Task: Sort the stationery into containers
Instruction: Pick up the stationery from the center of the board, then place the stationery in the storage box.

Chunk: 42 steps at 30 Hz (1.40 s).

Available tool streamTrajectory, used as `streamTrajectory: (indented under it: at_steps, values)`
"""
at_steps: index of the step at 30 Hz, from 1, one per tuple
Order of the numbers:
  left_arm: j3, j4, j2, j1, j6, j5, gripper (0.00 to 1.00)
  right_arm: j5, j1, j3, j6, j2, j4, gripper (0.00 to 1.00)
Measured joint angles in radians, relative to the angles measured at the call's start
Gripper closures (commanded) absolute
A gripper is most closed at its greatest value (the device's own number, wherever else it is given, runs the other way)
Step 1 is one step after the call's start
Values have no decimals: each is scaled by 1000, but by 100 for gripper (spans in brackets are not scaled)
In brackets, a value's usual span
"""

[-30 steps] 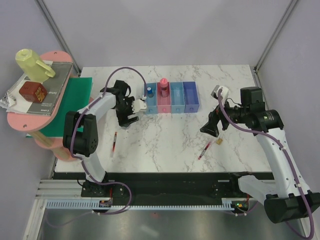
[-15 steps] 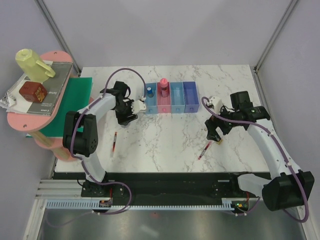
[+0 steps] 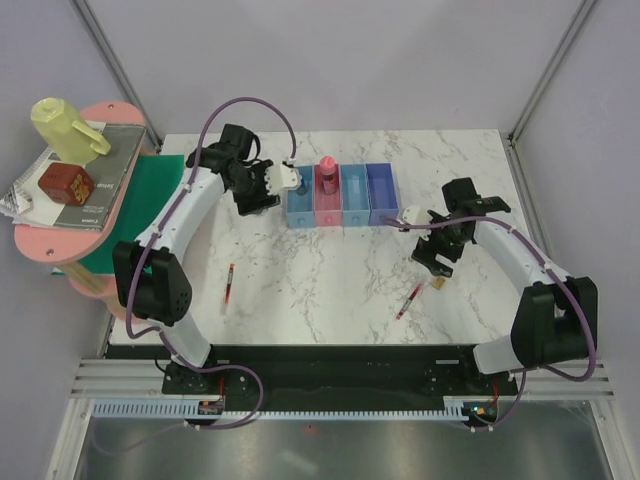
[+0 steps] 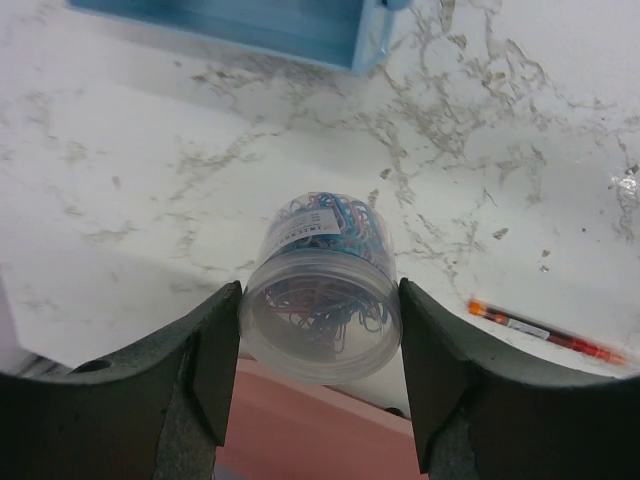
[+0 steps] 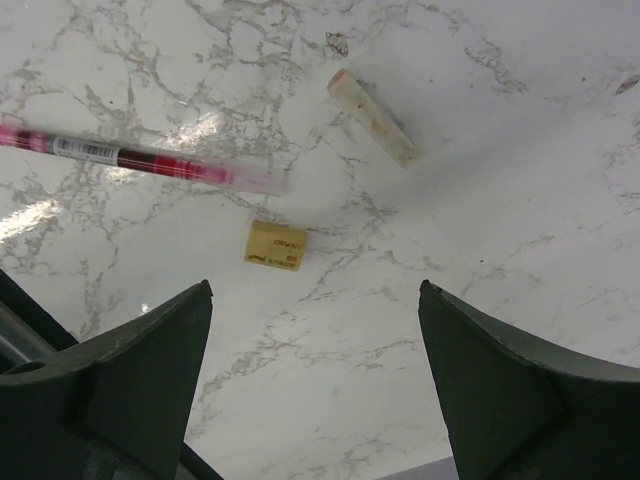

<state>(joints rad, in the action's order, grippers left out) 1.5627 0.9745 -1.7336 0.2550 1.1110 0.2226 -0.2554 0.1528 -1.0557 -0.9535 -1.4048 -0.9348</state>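
The left tool (image 4: pixel 318 310) pinched the clear paper-clip jar (image 4: pixel 322 265) by smooth round sides, so it could slip near the blue bin (image 4: pixel 250 25); the right tool (image 5: pixel 315 330) hung spread.

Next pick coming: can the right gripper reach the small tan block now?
Probably yes: the right gripper hangs open above the tan block; the red pen lies beside it, not touching.

The tool (image 5: pixel 315 295) hangs over the marbled surface (image 5: pixel 500 200), its two dark fingers (image 5: pixel 130 370) spread wide with nothing between them. A small tan block (image 5: pixel 276 245) lies just beyond the gap. A red pen (image 5: pixel 140 160) lies up to the left and a pale stick (image 5: pixel 372 118) with a pinkish end lies further up.
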Motion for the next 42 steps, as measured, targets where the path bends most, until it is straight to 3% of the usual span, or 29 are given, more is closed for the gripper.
streamTrajectory:
  at_steps: [8,22,34,42]
  values:
    - [173,36,-14,113,0,-8,94,56,3,-94,-109,-163,27,16]
    - [488,76,-361,167,2,-66,95,89,33,-151,-161,-324,76,19]
    - [521,97,-398,214,2,-63,95,99,44,-188,-167,-425,119,23]
    - [521,99,-417,223,2,-63,96,100,68,-198,-169,-441,136,44]
